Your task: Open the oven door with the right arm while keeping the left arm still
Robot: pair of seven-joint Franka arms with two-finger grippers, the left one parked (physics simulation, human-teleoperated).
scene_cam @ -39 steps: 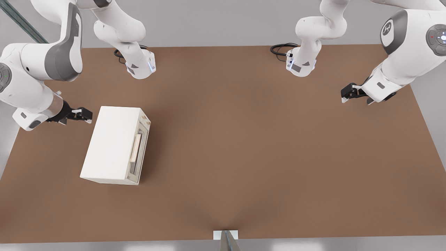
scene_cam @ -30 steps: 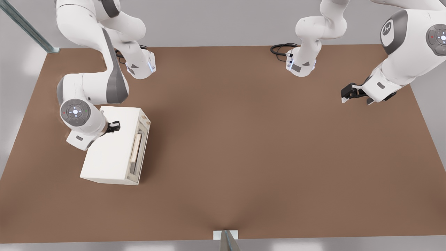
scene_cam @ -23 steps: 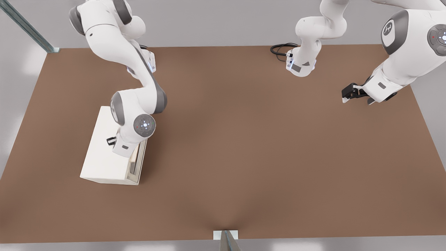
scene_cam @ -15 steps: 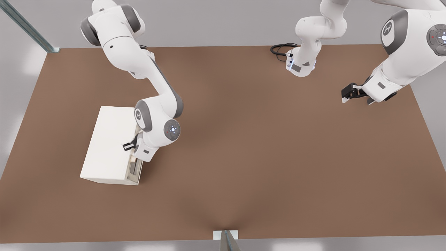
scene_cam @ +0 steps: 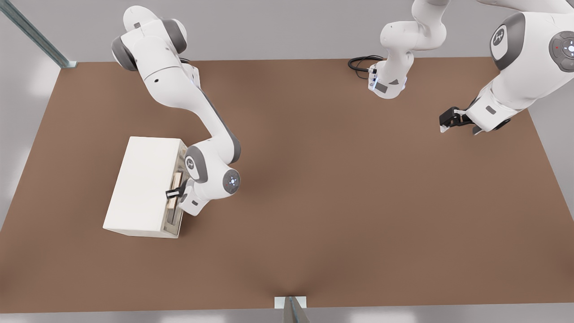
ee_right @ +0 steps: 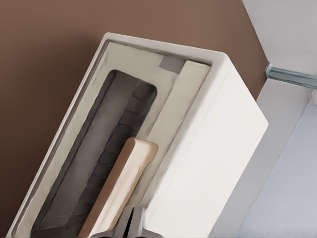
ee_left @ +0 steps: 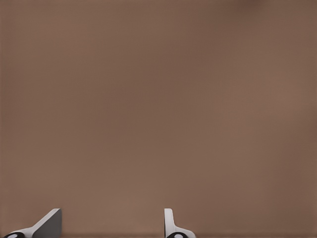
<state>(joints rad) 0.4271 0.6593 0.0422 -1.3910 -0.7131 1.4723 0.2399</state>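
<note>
The white oven point(scene_cam: 141, 186) lies on the brown table point(scene_cam: 336, 202) at the front view's left. Its cream door point(scene_cam: 178, 214) faces the front view's right and sits flush against the oven body. In the right wrist view the oven door point(ee_right: 89, 148) shows its dark glass window point(ee_right: 106, 163) and pale wooden handle point(ee_right: 121, 188). The right arm point(scene_cam: 179, 89) reaches down from the back. Its gripper point(scene_cam: 172, 194) is at the handle point(scene_cam: 175, 186), fingers together, with the gripper point(ee_right: 132, 225) tips beside the bar's edge nearest the oven top. The left arm point(scene_cam: 515, 76) hangs still at the far right.
Both arm bases point(scene_cam: 388, 83) stand at the table's back edge, with a black cable point(scene_cam: 361, 63) beside the one on the front view's right. A metal strut point(scene_cam: 33, 33) crosses the back left corner. A small white bracket point(scene_cam: 290, 303) sits at the front edge.
The right arm has swung from beyond the oven's left side over its top to the door side. Its gripper has come down at the handle. Oven and left arm have not moved.
</note>
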